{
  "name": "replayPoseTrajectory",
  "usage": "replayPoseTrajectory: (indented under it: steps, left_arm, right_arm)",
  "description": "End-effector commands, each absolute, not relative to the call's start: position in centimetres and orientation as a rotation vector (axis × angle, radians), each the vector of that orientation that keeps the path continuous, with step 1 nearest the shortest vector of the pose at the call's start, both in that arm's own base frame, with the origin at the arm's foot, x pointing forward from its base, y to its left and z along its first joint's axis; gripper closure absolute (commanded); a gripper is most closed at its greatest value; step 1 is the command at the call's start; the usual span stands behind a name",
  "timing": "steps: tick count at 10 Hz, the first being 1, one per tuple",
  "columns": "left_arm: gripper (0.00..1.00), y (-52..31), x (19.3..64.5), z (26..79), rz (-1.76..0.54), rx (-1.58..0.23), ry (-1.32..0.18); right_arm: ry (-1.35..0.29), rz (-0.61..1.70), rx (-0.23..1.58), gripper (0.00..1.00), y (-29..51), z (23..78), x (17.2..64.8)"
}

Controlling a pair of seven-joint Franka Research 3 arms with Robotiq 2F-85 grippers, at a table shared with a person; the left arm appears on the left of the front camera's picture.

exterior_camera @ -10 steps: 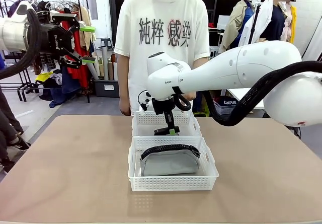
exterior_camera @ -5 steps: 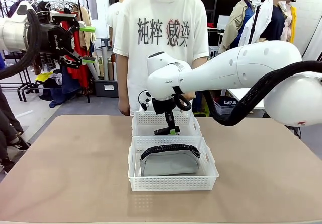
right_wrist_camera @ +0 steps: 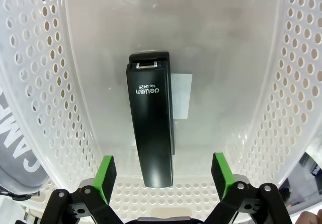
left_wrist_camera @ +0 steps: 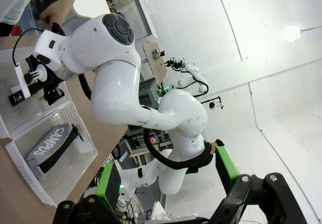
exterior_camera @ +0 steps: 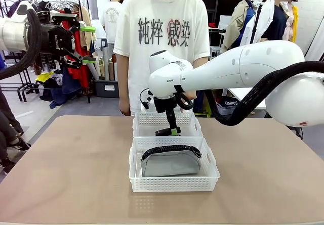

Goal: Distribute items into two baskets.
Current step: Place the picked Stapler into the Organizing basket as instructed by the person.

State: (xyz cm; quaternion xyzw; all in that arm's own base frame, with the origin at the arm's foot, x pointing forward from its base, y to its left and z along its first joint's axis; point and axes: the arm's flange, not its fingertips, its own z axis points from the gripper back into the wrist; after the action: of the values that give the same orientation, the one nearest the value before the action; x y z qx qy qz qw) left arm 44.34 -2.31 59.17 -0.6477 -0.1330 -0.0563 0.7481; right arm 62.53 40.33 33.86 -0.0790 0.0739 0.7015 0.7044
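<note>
Sitting closest on the brown desk point(exterior_camera: 71, 174) is a white basket point(exterior_camera: 174, 183) with little holes in its sides, and the grey pouch point(exterior_camera: 170, 163) with the black zipper lies inside it. In the left wrist view the pouch point(left_wrist_camera: 49, 148) has white letters on it. Just behind, touching it, is the second white basket point(exterior_camera: 167, 119). The black stapler point(right_wrist_camera: 151, 128) lies flat on the see-through bottom of this far basket point(right_wrist_camera: 40, 83). The right gripper point(right_wrist_camera: 163, 176) hangs just above the stapler with its green pads point(right_wrist_camera: 105, 175) spread wide, one on each side, and it holds nothing. From the front, the right gripper point(exterior_camera: 172, 129) points down into the far basket, and the big white arm point(exterior_camera: 243, 68) reaches in from the right. The left gripper point(exterior_camera: 87, 44) is up high, well away from the baskets, also open wide and empty. At the far side of the desk a person in a white shirt point(exterior_camera: 162, 38) stands with arms hanging down.
</note>
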Motion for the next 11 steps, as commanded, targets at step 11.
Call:
replayPoseTrajectory:
  steps: [11]
  left_arm:
    - [0.00, -2.2, 44.2, 59.3, -0.128, -1.432, -0.289]
  right_arm:
    - [0.135, 1.545, -0.150, 0.00, 40.4, 35.0, 62.9]
